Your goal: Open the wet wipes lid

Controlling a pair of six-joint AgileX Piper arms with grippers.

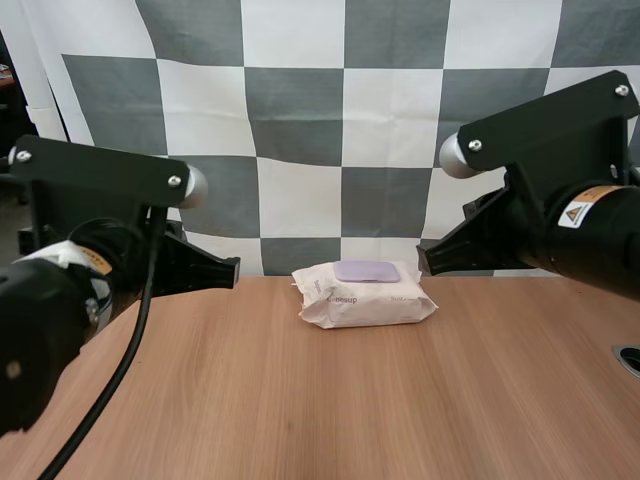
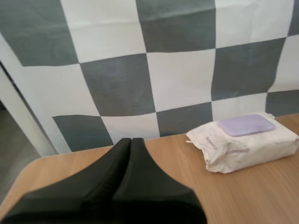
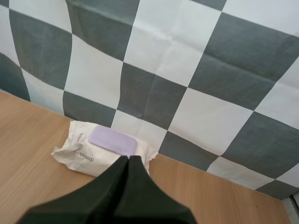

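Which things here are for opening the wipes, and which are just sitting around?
For the job:
pack of wet wipes
its purple lid, lying flat and closed
left gripper, shut on nothing
right gripper, shut on nothing

Just there:
wooden table under the pack

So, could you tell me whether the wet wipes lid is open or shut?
Shut: the purple lid lies flat on top of the pack.

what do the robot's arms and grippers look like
The left arm and right arm are matte black: flat angular plates, silver screws, a rounded silver joint cap each. The right bears a yellow warning-triangle label. The left gripper and right gripper have plain black tapering fingers.
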